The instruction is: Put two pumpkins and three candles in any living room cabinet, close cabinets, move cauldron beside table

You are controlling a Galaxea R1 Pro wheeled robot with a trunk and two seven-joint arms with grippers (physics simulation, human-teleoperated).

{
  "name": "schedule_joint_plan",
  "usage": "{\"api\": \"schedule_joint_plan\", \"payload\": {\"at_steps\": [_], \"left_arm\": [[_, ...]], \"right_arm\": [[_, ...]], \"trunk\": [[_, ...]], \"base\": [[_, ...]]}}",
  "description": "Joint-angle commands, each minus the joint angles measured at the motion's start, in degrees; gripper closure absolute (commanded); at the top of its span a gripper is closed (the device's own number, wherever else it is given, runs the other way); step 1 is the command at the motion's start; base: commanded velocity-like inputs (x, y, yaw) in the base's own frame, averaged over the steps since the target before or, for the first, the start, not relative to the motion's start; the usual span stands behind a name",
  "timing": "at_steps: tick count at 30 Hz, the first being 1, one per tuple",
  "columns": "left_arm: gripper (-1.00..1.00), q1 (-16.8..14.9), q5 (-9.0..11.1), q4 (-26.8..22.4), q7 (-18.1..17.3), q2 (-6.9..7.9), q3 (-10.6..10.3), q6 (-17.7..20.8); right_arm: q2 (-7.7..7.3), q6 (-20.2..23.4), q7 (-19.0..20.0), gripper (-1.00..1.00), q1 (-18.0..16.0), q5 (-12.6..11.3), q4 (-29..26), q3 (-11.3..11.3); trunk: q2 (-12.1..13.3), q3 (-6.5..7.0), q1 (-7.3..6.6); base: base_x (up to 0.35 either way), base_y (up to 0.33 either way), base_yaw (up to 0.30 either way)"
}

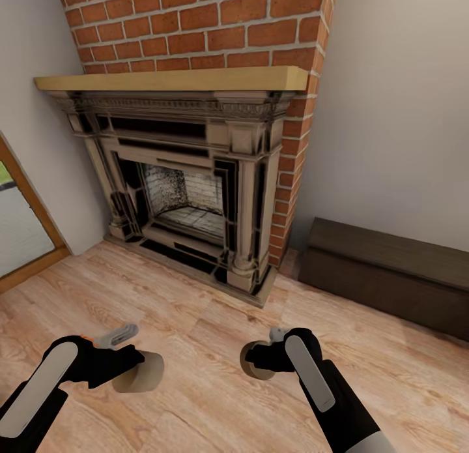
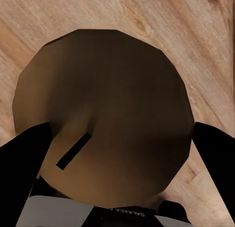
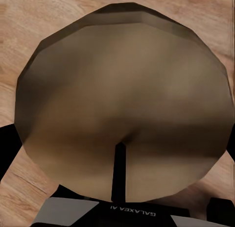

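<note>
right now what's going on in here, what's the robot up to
The robot faces a brick fireplace with a candle in each arm's tool. The left tool is shut on one grey-tan candle, and the right tool is shut on another candle, both held above the wood floor. The long dark brown cabinet sits against the wall to the right, its front closed.

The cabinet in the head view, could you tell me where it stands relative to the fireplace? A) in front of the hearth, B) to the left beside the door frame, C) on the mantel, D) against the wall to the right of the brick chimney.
D: the long dark brown cabinet sits on the floor along the wall, right of the fireplace and its brick chimney.
</note>
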Motion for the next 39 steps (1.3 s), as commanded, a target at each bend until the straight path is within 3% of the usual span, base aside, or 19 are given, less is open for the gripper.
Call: {"api": "schedule_joint_plan", "payload": {"at_steps": [1,39], "left_arm": [[1.0,0.0,0.6,-0.1,0.6,0.05,-0.1,0.0],[1.0,0.0,0.6,0.0,0.6,0.05,-0.1,0.0]], "right_arm": [[0.01,0.0,-0.6,1.0,-0.1,-0.7,0.0,0.1],[0.01,-0.1,-0.6,1.0,-0.1,-0.7,0.1,0.1]], "trunk": [[0.0,-0.05,-0.01],[0.0,-0.05,-0.01]], "base": [[-0.009,0.0,-0.277],[0.0,0.0,-0.277]]}}
